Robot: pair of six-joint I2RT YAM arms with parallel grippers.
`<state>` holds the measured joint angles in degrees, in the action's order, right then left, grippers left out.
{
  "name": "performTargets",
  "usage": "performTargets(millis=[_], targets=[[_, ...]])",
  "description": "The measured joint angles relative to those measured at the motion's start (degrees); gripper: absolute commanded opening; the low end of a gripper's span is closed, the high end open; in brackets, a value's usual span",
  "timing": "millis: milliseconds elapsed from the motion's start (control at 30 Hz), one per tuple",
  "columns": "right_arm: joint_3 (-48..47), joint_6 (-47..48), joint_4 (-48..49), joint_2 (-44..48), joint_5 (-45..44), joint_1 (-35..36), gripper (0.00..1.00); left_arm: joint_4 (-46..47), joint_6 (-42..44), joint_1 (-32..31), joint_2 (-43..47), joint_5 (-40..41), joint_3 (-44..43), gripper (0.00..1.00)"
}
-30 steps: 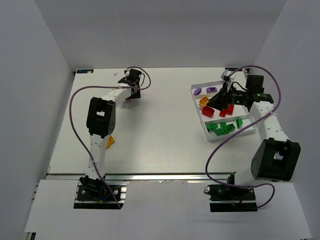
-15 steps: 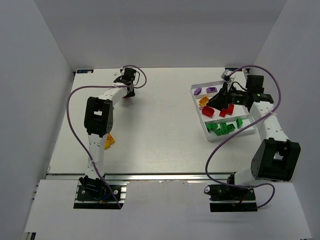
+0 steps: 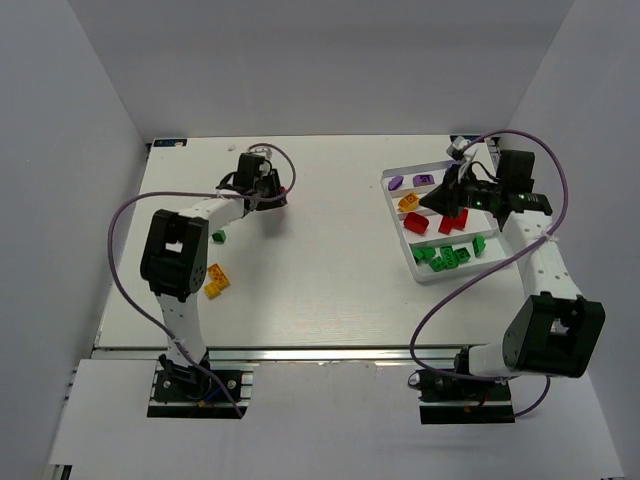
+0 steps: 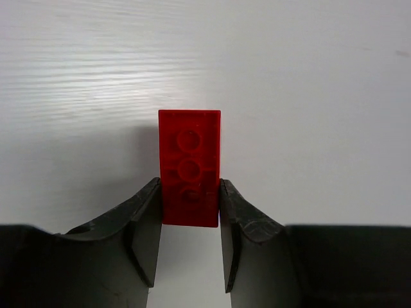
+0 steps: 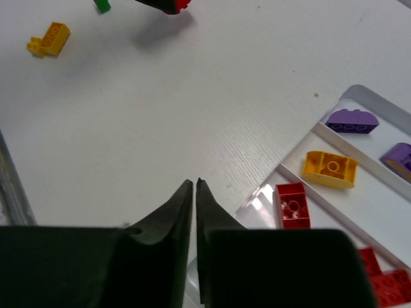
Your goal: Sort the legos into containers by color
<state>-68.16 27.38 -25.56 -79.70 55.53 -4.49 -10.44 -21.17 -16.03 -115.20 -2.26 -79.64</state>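
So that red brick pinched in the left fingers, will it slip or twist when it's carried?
Probably stiff: the red brick keeps sharp straight edges between the fingers. Its smooth plastic sides may be slippery. Only its near end is gripped, so it could pivot if bumped, though it is likely light.

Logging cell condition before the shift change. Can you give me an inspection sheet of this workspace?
Surface: white table, no spills seen.
Job's things: tray at right holds purple, yellow, red, green bricks; green brick and yellow bricks loose at left.
Clutter: nothing seen.
Grippers: left gripper shut on red brick; right gripper shut, empty, above tray.
Cables: purple cables loop off both arms.
Surroundings: white walls.
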Motion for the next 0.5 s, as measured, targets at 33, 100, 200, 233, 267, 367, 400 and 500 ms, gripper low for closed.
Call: performTargets(millis=[33, 100, 200, 233, 267, 367, 400, 500], targets=[[0.4, -0.8, 0.8, 0.8, -0.5, 0.0, 0.00, 1.8, -0.9, -0.9, 2.0, -2.9, 2.1, 0.12], [0.7, -2.6, 2.1, 2.0, -1.6, -0.2, 0.00, 7.3, -2.8, -3.8, 5.6, -7.8, 5.8, 0.12], [0.9, -4.8, 4.2, 3.3, -2.8, -0.4, 0.00, 15.3, -5.9, -10.0, 8.5, -13.4, 9.5, 0.11], [1.0, -5.2, 4.7, 3.6, -3.1, -0.4, 0.00, 17.5, -7.0, -12.2, 8.7, -15.0, 9.9, 0.11], [1.2, -5.8, 5.2, 3.9, -3.5, -0.4, 0.00, 19.5, -8.1, -14.4, 8.5, -16.3, 9.9, 0.11], [1.7, -6.8, 6.0, 4.8, -4.5, -0.7, 0.00, 24.0, -10.9, -20.3, 6.8, -19.5, 9.0, 0.11], [1.8, -7.2, 6.1, 5.2, -4.9, -0.8, 0.00, 25.0, -11.6, -21.8, 5.7, -20.2, 8.0, 0.11], [2.8, -8.1, 6.7, 6.9, -5.9, -1.7, 0.00, 27.1, -13.8, -24.6, 0.9, -21.7, 3.2, 0.11]])
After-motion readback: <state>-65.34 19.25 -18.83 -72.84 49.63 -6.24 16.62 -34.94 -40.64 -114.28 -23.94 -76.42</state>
